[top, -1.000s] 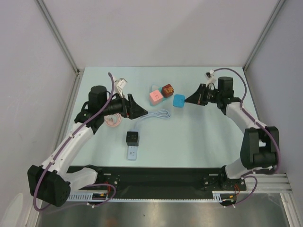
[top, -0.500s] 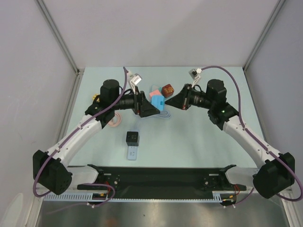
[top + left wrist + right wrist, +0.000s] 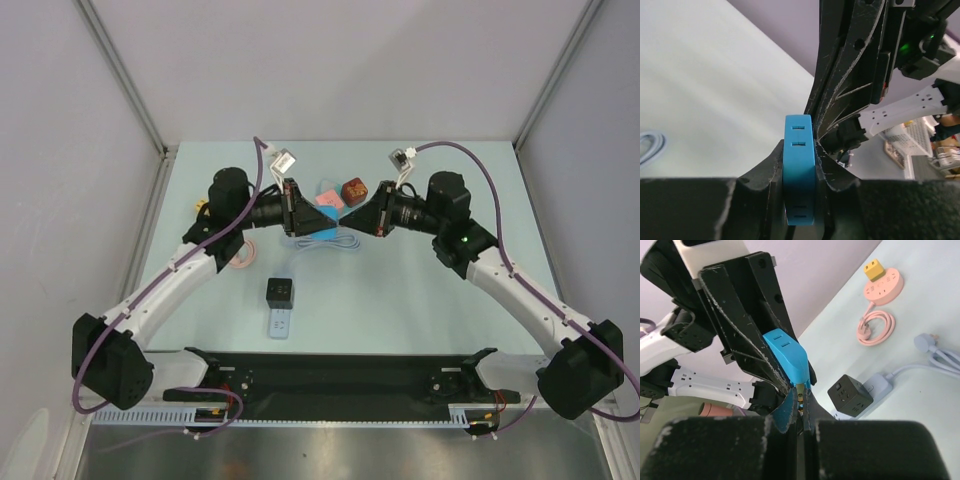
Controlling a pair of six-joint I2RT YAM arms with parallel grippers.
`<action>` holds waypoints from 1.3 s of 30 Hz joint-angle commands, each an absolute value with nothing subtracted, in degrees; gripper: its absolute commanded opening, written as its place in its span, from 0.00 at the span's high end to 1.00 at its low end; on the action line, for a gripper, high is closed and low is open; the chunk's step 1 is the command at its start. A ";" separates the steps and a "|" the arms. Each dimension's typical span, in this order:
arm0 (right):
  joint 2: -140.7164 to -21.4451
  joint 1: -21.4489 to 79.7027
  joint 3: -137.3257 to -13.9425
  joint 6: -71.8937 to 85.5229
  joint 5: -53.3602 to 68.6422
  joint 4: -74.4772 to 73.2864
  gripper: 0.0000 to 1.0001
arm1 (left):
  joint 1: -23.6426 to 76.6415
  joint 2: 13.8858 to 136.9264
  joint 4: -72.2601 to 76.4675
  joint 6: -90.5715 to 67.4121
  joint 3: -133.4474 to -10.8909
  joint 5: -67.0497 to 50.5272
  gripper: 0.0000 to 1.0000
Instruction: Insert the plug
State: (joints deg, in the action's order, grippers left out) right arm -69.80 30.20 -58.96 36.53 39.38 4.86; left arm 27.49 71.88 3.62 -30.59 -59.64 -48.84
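Left wrist view: blue plug (image 3: 799, 165) clamped flat between the left gripper's (image 3: 799, 152) part-closed fingers in mid-air; right gripper (image 3: 800, 396), fully closed, pinches its prong end, tip to tip; power strip (image 3: 281, 325) lies nearer the bases, on the left arm's side.

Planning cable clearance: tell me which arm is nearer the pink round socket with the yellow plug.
Left. In the top view the left arm crosses over the pink round socket, partly hiding it; the right arm comes in from the opposite side, well apart.
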 commanded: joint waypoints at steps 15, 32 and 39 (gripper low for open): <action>-71.01 29.36 -52.91 43.94 53.00 33.83 1.00 | 28.12 65.66 29.00 -49.48 -55.11 -62.67 1.00; -69.17 29.80 -52.65 46.93 51.95 36.83 1.00 | 28.30 66.18 21.45 -45.00 -55.72 -58.18 0.63; -69.00 29.53 -51.77 48.43 50.71 38.23 1.00 | 28.30 65.92 21.27 -44.74 -55.02 -57.48 0.74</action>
